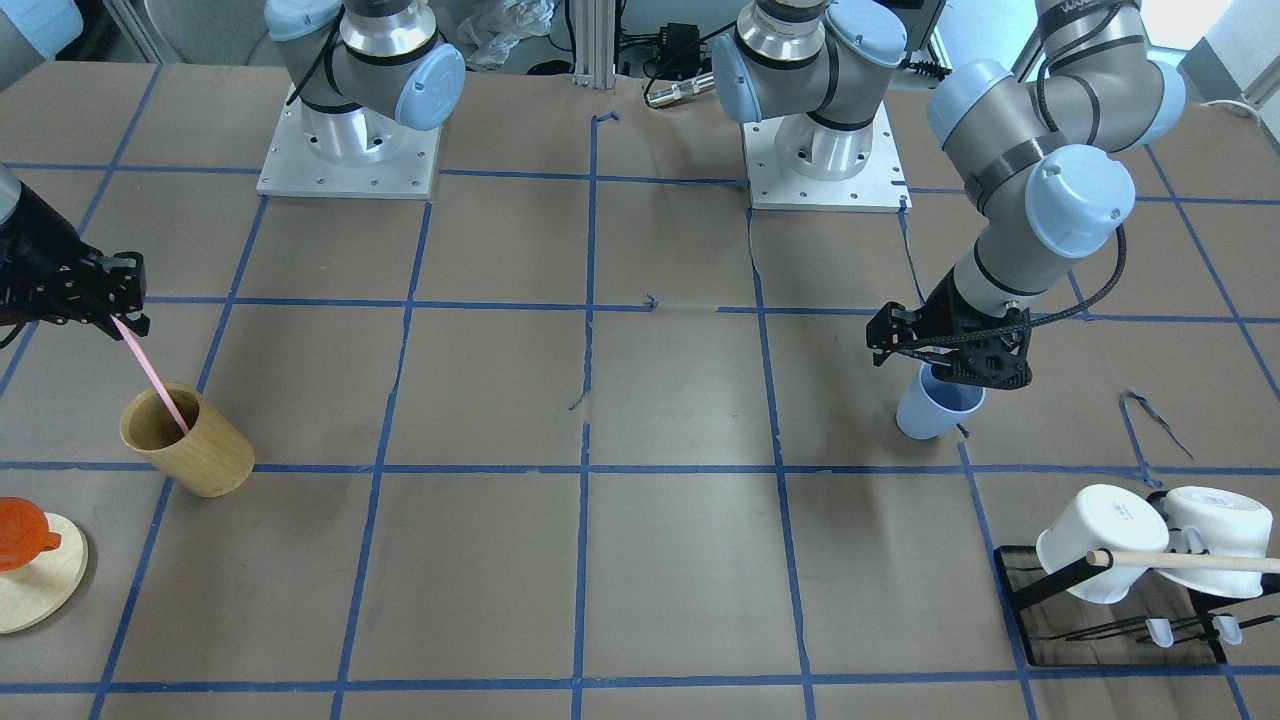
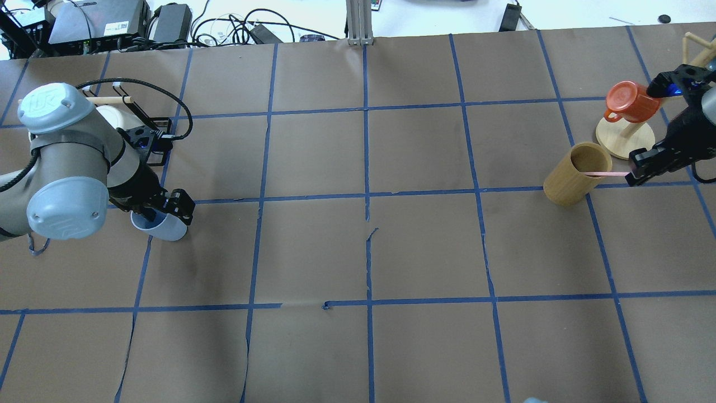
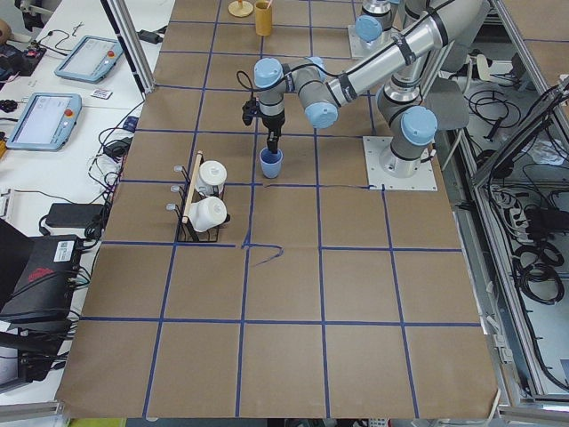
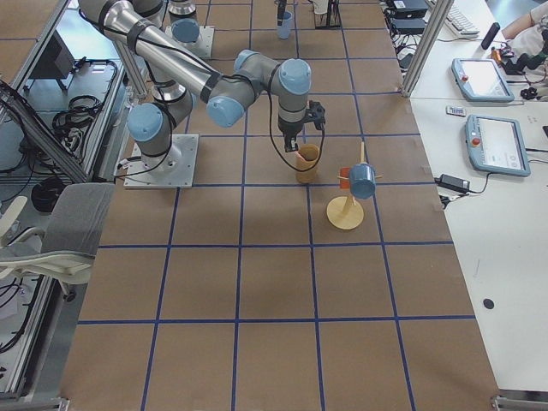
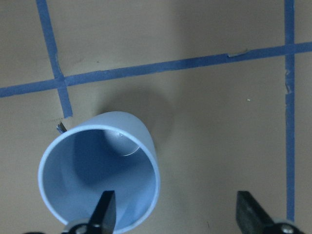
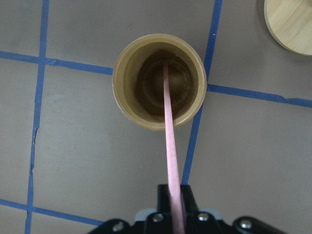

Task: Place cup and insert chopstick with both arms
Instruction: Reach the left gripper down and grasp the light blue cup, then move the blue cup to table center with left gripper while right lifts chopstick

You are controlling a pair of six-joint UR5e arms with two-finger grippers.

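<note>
The pale blue cup (image 1: 925, 410) stands on the table on my left side; it also shows in the overhead view (image 2: 168, 228) and the left wrist view (image 5: 97, 161). My left gripper (image 5: 178, 212) is open, with its fingers still above the cup. My right gripper (image 6: 175, 204) is shut on the top of the pink chopstick (image 6: 169, 131). The stick's lower end rests inside the tan wooden cup (image 6: 158, 83). In the front-facing view the right gripper (image 1: 120, 320) holds the stick (image 1: 155, 380) slanting down into that cup (image 1: 190, 445).
A black rack (image 1: 1030, 590) with two white mugs (image 1: 1100, 545) and a pale wooden rod (image 1: 1190, 562) stands near the blue cup. An orange mug (image 2: 629, 103) hangs on a wooden stand (image 2: 623, 140) just behind the tan cup.
</note>
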